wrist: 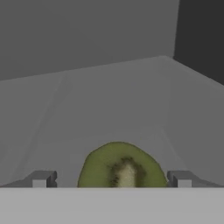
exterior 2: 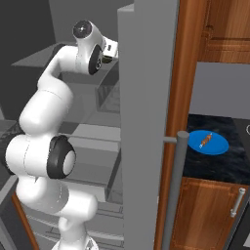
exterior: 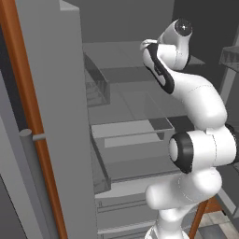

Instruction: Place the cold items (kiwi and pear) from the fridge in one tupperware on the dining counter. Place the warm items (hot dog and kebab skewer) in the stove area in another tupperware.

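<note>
In the hand view a halved kiwi, green with a pale core, lies on a grey fridge shelf. My gripper is open, and the kiwi sits between its two fingertips without touching either. In the right base view the arm's hand reaches into the fridge at an upper shelf, partly hidden by the door. A kebab skewer rests on a blue plate on the dark counter to the right. The pear, hot dog and tupperware are out of view.
Open grey fridge doors stand on both sides of the arm, the right one with a long bar handle. Glass shelves and drawers fill the fridge interior. Wooden cabinets sit under the dark counter.
</note>
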Available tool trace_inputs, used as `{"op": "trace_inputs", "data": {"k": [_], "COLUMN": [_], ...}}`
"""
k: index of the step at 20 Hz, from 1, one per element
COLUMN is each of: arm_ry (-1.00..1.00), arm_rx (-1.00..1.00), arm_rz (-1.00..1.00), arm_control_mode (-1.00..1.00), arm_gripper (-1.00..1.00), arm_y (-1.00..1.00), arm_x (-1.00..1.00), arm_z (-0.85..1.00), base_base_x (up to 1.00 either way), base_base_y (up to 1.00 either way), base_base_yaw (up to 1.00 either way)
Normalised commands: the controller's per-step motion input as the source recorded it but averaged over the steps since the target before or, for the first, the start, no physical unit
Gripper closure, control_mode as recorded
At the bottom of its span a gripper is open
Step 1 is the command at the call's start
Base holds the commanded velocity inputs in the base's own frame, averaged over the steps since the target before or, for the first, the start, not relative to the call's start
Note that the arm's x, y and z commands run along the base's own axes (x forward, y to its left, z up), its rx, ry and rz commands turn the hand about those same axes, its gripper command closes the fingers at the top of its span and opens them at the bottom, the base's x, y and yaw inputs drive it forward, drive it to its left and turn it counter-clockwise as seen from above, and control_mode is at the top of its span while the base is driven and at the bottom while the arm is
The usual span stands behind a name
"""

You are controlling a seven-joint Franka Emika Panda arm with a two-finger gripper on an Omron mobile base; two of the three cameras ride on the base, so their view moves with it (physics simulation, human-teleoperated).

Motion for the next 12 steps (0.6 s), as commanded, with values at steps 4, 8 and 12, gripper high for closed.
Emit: {"op": "trace_inputs", "data": {"k": [4,8,12], "arm_ry": [0.0,0.0,0.0], "arm_rx": [0.0,0.0,0.0], "arm_rz": [0.0,0.0,0.0], "arm_control_mode": [-1.0,-1.0,-1.0], "arm_gripper": [-1.0,-1.0,-1.0], "arm_y": [-0.01,0.0,0.0], "arm_x": [0.12,0.06,0.01], "arm_z": [-0.07,-0.11,-0.2], "base_base_x": [0.0,0.0,0.0], "base_base_y": [0.0,0.0,0.0], "base_base_yaw": [0.0,0.0,0.0]}}
